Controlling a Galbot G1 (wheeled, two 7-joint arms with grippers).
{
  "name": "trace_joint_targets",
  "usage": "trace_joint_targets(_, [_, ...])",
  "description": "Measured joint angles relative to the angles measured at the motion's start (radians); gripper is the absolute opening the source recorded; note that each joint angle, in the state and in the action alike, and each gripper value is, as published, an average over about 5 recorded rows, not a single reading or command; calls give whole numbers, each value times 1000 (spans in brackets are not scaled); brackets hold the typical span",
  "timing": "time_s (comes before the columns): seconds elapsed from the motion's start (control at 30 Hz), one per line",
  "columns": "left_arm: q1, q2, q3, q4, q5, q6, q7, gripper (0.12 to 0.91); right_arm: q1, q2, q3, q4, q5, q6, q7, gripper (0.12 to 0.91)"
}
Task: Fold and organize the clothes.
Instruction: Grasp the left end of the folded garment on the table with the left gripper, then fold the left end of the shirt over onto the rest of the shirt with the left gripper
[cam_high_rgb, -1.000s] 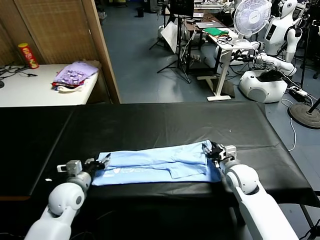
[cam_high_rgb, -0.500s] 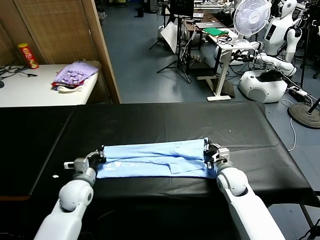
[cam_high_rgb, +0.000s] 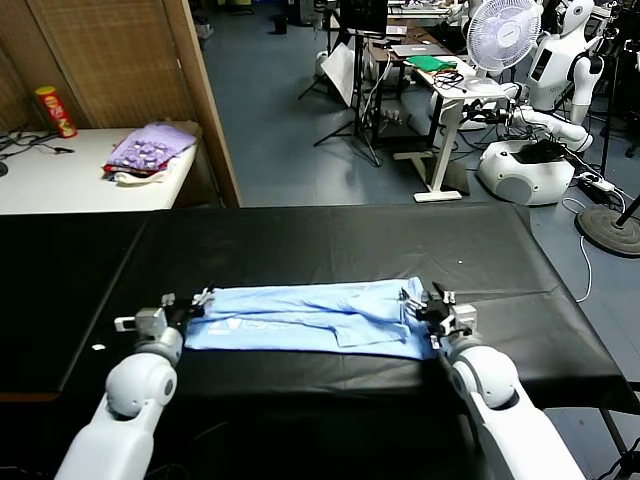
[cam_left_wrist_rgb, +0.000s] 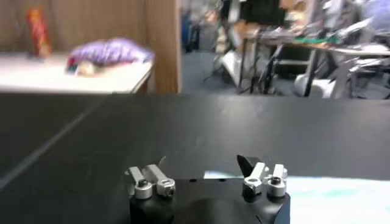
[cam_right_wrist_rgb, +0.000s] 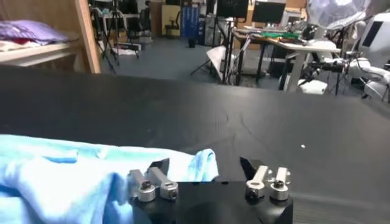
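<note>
On the near half of the black table (cam_high_rgb: 330, 240) my two grippers sit at opposite ends of the T-shirt (cam_high_rgb: 310, 318), which lies as a long flat band across the cloth-covered top, its small white lettering toward my left. My left gripper (cam_high_rgb: 196, 303) stands with its jaws apart just at the shirt's left edge, nothing between them; my right gripper (cam_high_rgb: 427, 305) is likewise spread wide at the right end, where a little peak of blue fabric rises beside it but is not pinched. I read this as the release after a lengthwise fold, with the garment now lying free. Next, I think, I need a crosswise fold: pinch both layers at one end, lift only slightly, and carry that end over toward the other. The thin fabric could slip or drag and spoil the edges.
</note>
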Motion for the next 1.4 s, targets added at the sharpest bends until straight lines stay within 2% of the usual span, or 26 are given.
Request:
trace_joint_targets(0.23, [69, -51, -27, -32, -25, 1, -5, 798, -6, -5, -1, 48, 9, -5, 0, 798])
trace_joint_targets(0.33, [89, -73, -28, -33, -17, -4, 4, 763, -7, -11, 2, 56, 13, -5, 0, 798])
trace_joint_targets(0.43, [103, -91, -27, -34, 2, -11, 14, 635, -9, -15, 7, 61, 14, -3, -1, 798])
trace_joint_targets(0.6, [103, -109, -22, -21, 32, -16, 18, 351, -10, -19, 14, 79, 13, -1, -2, 798])
trace_joint_targets(0.73, [97, -105, -19, -15, 70, -25, 28, 170, -17, -15, 21, 96, 13, -4, 2, 798])
trace_joint_targets(0.8, [96, -96, -20, -12, 109, -35, 33, 148, -23, -14, 25, 106, 13, -8, 5, 798])
trace_joint_targets(0.93, [98, -54, -33, -6, 228, -64, 40, 160, -31, -12, 34, 124, 12, -17, 13, 798])
trace_joint_targets(1.17, [119, 133, -88, 11, 403, -81, 40, 157, -45, 2, 41, 146, 7, -27, 19, 798])
trace_joint_targets(1.3, [117, 216, -83, -16, 420, -48, 20, 157, -58, 8, 41, 159, -4, -32, 20, 798])
trace_joint_targets(1.4, [109, 216, -54, -72, 366, 1, -13, 157, -70, 7, 47, 170, -13, -36, 21, 798])
